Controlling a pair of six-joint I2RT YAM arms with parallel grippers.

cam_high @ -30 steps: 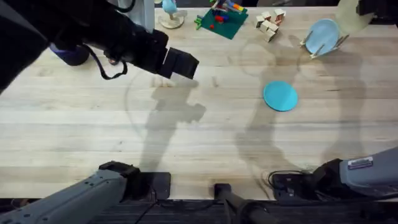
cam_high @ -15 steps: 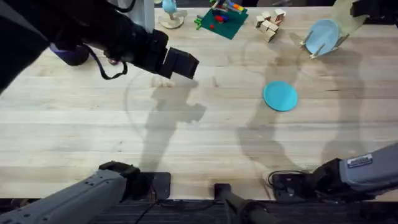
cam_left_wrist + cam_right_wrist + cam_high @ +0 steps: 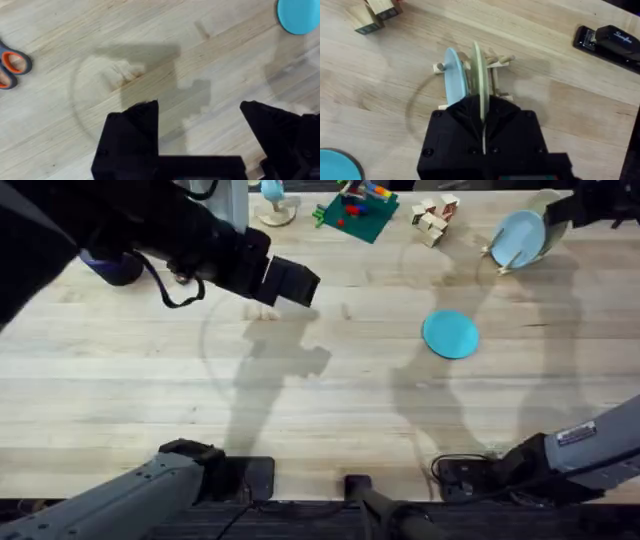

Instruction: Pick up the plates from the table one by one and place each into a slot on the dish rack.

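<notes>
The dish rack (image 3: 508, 252) stands at the table's (image 3: 330, 400) far right with a pale blue plate (image 3: 520, 237) upright in a slot. In the right wrist view my right gripper (image 3: 483, 125) is shut on a cream-yellow plate (image 3: 478, 70), held edge-on over the rack's pegs (image 3: 499, 61), right beside the pale blue plate (image 3: 455, 82). A teal-blue plate (image 3: 450, 334) lies flat on the table right of centre. My left gripper (image 3: 290, 280) hovers high over the left half, open and holding nothing, its black fingers (image 3: 132, 130) spread wide.
Wooden blocks (image 3: 433, 218), a green base with coloured bricks (image 3: 355, 210) and a small blue-and-white stand (image 3: 272, 205) line the far edge. A purple object (image 3: 110, 268) sits far left. Scissors (image 3: 12, 67) lie under the left arm. A black stapler (image 3: 612, 40) lies beside the rack.
My right gripper has carried the cream-yellow plate leftward from the top right corner to the rack, next to the pale blue plate. The left arm and the teal-blue plate have not moved.
</notes>
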